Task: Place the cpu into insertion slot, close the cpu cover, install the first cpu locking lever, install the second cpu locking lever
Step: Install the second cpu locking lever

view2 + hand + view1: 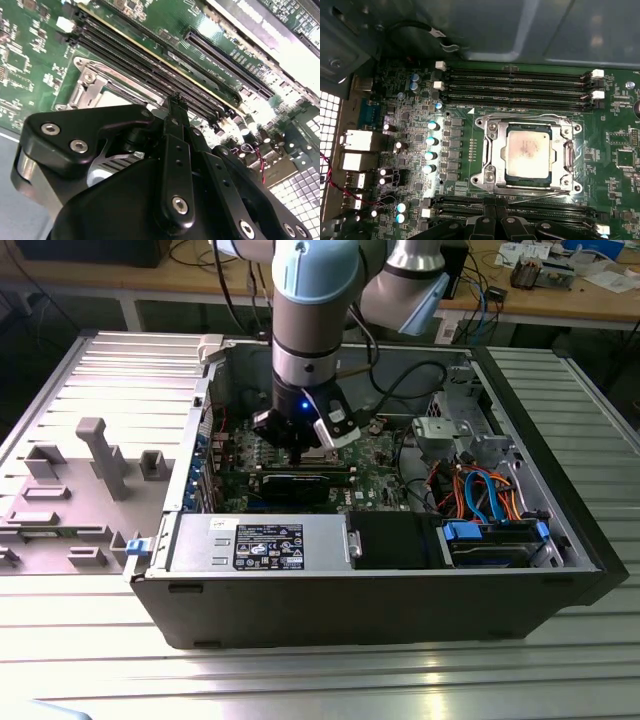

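Observation:
In the first wrist view the cpu (529,152), a dull silver square, lies flat in the insertion slot (481,123) on the green board. The cpu cover (493,150), a silvery frame, lies down around it. A thin wire lever (530,116) runs along one side of the frame and another lever (535,192) along the opposite side. My gripper (496,216) sits just off the socket's edge over the memory slots, fingers together and holding nothing. The second wrist view shows the black fingers (176,115) beside the cover (90,87). In the exterior view the gripper (300,452) hangs inside the open computer case.
Long memory slots (515,82) flank the socket on two sides. A black card (300,483) lies in front of the gripper, with the power supply (260,540) at the case's front. Cables (480,490) fill the exterior view's right. A grey fixture plate (100,455) stands at the left.

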You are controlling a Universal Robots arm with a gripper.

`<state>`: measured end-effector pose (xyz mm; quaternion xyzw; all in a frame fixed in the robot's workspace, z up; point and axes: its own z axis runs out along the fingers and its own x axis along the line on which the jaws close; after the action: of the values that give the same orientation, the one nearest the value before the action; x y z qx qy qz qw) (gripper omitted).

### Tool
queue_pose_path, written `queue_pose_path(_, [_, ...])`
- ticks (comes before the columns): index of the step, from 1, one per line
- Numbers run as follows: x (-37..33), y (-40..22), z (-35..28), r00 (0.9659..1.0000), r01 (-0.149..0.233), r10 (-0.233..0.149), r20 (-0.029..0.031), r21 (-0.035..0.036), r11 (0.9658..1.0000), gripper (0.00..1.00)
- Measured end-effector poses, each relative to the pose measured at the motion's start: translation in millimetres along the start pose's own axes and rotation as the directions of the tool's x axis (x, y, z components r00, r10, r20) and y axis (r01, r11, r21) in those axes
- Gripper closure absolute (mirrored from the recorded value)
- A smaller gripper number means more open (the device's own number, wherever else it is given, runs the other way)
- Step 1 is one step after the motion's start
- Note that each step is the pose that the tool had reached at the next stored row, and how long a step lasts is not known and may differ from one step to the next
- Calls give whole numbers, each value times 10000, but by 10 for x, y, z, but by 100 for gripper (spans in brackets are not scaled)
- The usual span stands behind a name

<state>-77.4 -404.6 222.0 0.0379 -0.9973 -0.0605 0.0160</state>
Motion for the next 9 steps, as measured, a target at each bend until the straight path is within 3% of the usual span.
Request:
queue_pose_path(6, [66, 0, 50, 9999, 125, -125, -11, -77, 9999, 89])
queue_pose_path(9, [81, -1, 72, 9997, 230, -230, -15, -177, 9996, 89])
